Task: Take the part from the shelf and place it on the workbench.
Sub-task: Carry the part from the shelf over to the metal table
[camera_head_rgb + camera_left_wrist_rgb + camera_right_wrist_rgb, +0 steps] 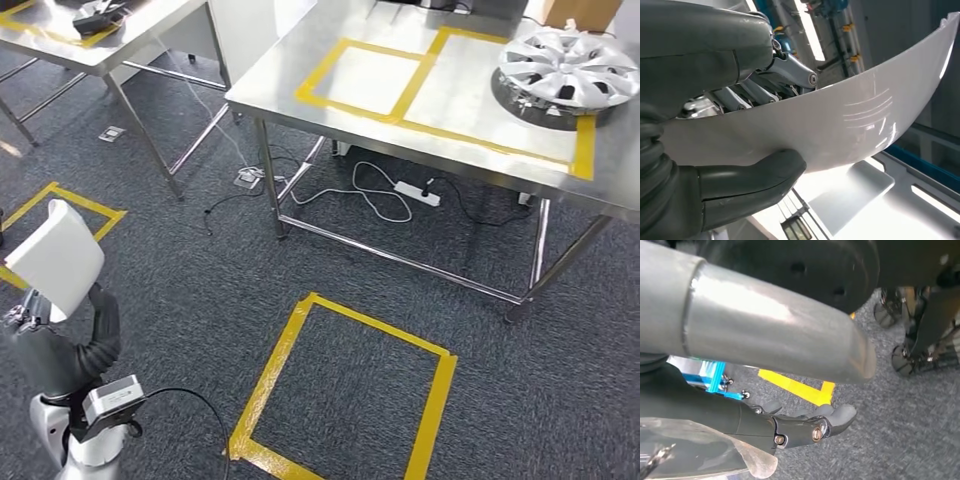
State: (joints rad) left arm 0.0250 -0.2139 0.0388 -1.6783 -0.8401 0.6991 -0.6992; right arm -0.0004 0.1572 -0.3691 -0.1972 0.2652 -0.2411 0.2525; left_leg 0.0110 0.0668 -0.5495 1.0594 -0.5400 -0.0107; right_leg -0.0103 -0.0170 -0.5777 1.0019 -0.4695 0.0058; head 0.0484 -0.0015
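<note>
The part is a white curved panel (54, 258), held up at the lower left of the head view by my left hand (94, 335). In the left wrist view the panel (851, 120) lies between the thumb (753, 182) and the fingers (791, 70) of my left hand (696, 60). The steel workbench (423, 150) stands ahead to the right, with two yellow-taped rectangles (370, 78) on its top. My right hand (802, 427) hangs over the grey carpet, fingers stretched out and holding nothing.
A silver wheel cover (570, 65) lies on the workbench's right end, with a cardboard box (581, 12) behind it. A power strip (416, 193) and cables lie under the bench. A second steel table (143, 35) stands at the upper left. Yellow tape squares (347, 400) mark the carpet.
</note>
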